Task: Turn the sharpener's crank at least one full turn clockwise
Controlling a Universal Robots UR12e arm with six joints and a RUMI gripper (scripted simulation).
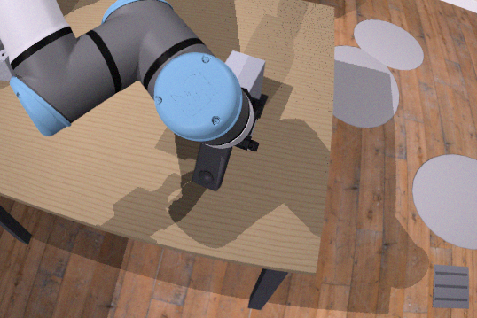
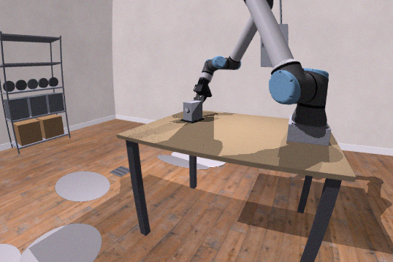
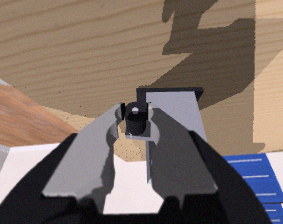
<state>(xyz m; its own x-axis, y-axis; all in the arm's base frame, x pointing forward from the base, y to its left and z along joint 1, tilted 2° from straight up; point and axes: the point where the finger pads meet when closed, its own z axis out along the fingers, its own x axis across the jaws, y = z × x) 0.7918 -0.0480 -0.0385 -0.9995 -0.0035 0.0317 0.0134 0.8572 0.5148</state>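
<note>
The grey box-shaped sharpener (image 2: 192, 111) stands near the far corner of the wooden table; its top also shows in the overhead view (image 1: 246, 69) and in the wrist view (image 3: 173, 117). My gripper (image 3: 135, 103) is shut on the dark round knob of the crank (image 3: 135, 118), held between the two grey fingertips beside the sharpener's upper edge. In the side view the gripper (image 2: 200, 95) reaches down onto the sharpener from above. In the overhead view the wrist joint (image 1: 199, 97) hides the crank and fingers.
The table edge lies close to the sharpener (image 1: 330, 93). Grey round mats (image 1: 365, 86) lie on the wood floor beyond it. A shelf rack with boxes (image 2: 31, 91) stands by the far wall. The arm's base (image 2: 308, 131) sits at the table's other end.
</note>
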